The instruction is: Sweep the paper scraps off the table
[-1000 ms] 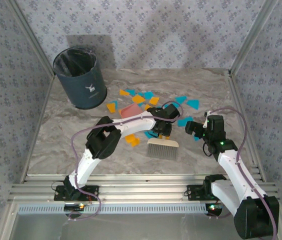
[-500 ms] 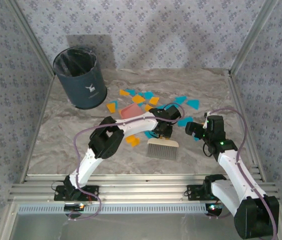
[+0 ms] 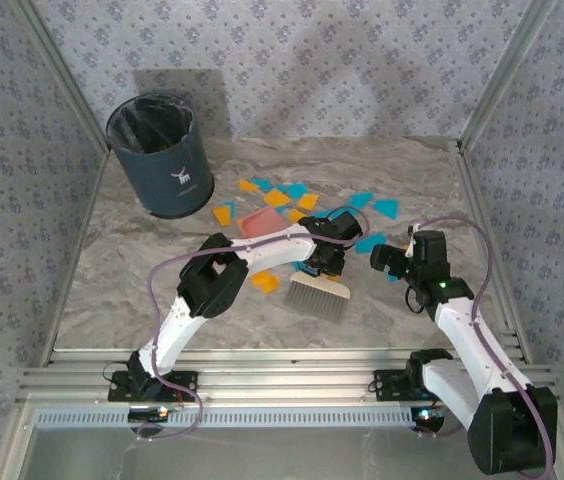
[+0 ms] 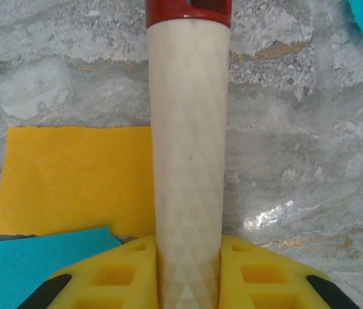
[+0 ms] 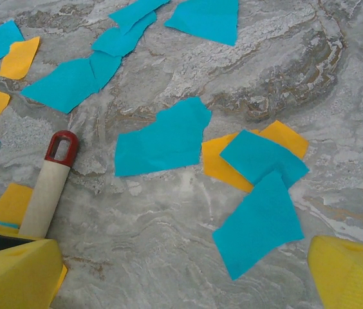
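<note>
- The paper scraps (image 3: 277,197), orange and cyan, are scattered over the middle and far right of the table (image 3: 132,270); some are seen under the right wrist (image 5: 162,138).
- A brush (image 3: 320,296) is set amid them, its pale handle (image 4: 188,161) clamped between the yellow fingers of the left gripper (image 3: 324,262).
- The right gripper (image 3: 387,256) is held just right of the brush, fingers (image 5: 349,270) spread wide, grasping nothing.
- A pink dustpan (image 3: 259,222) and a dark bin (image 3: 159,155) are placed farther left.
</note>
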You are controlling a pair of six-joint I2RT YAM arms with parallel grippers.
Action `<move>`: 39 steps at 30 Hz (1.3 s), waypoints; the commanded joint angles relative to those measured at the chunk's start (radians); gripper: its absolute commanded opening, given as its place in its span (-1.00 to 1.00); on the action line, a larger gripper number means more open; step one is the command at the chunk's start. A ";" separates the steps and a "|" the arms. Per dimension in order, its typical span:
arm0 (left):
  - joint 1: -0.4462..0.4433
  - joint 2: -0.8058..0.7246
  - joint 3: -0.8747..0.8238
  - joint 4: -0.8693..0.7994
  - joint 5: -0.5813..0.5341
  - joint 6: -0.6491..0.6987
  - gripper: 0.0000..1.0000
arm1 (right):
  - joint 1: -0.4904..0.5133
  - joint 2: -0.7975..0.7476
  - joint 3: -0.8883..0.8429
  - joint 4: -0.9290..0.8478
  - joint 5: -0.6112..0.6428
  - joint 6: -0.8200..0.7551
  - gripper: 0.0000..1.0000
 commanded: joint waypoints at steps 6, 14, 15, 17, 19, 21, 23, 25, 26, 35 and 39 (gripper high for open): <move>-0.012 -0.063 0.013 -0.026 -0.032 0.055 -0.55 | -0.023 0.016 0.009 -0.029 -0.056 0.039 1.00; -0.012 -0.156 0.006 0.010 -0.074 0.167 -0.58 | -0.099 0.039 0.038 -0.005 -0.235 0.083 1.00; -0.011 -0.171 -0.003 0.021 -0.079 0.187 -0.58 | -0.107 0.039 0.043 -0.002 -0.254 0.092 1.00; -0.010 -0.197 -0.017 0.038 -0.081 0.230 -0.58 | -0.125 0.040 0.050 0.005 -0.298 0.103 1.00; -0.009 -0.225 -0.037 0.078 -0.082 0.282 -0.57 | -0.144 0.039 0.057 0.018 -0.357 0.111 1.00; -0.004 -0.254 -0.075 0.120 -0.077 0.340 -0.56 | -0.157 0.041 0.062 0.031 -0.412 0.120 1.00; 0.011 -0.282 -0.120 0.161 -0.059 0.396 -0.57 | -0.170 0.049 0.072 0.045 -0.462 0.128 1.00; 0.032 -0.306 -0.162 0.203 -0.014 0.437 -0.57 | -0.175 0.061 0.083 0.062 -0.499 0.133 1.00; 0.048 -0.320 -0.186 0.225 0.025 0.452 -0.58 | -0.175 0.069 0.089 0.075 -0.528 0.138 1.00; 0.132 -0.458 -0.446 0.521 0.194 0.620 -0.61 | -0.161 0.154 0.134 0.184 -0.737 0.186 0.80; 0.134 -0.511 -0.541 0.635 0.239 0.697 -0.60 | -0.132 0.211 0.157 0.226 -0.777 0.202 0.61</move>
